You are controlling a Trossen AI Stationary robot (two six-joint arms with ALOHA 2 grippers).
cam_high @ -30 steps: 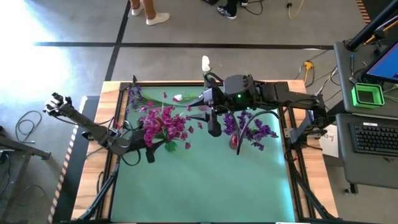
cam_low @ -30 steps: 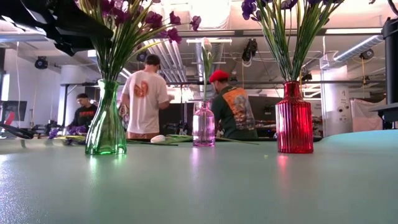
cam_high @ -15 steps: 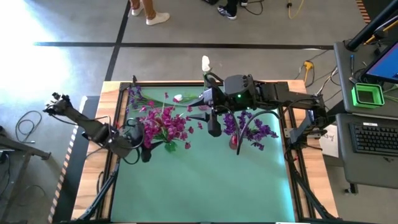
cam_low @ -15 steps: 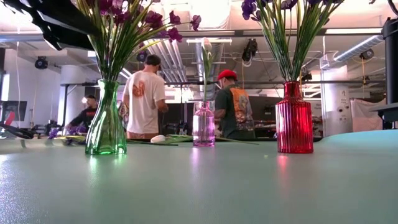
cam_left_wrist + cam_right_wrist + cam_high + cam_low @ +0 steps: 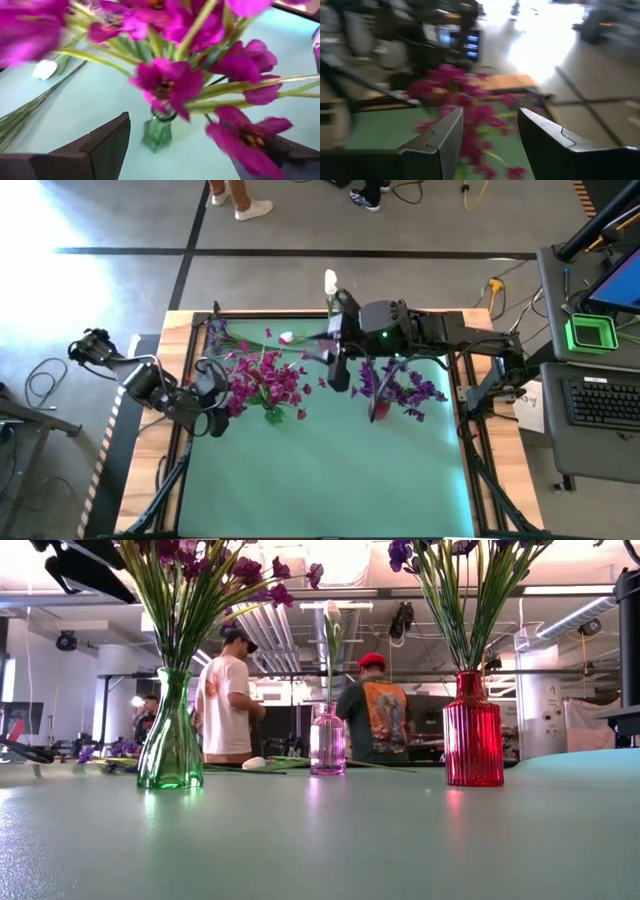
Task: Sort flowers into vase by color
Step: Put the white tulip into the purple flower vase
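Left end effector retreated from magenta flowers, fingers spread, empty; view blurred.

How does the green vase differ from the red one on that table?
The green vase is see-through glass with a narrow neck flaring to a wide base; the red vase is a ribbed, straighter cylinder with a short neck. The green vase holds magenta-pink flowers; the red vase holds purple flowers. In the overhead view the green vase stands nearer the left arm, the red one nearer the right arm. Both stand upright on the table, stems fanning out.
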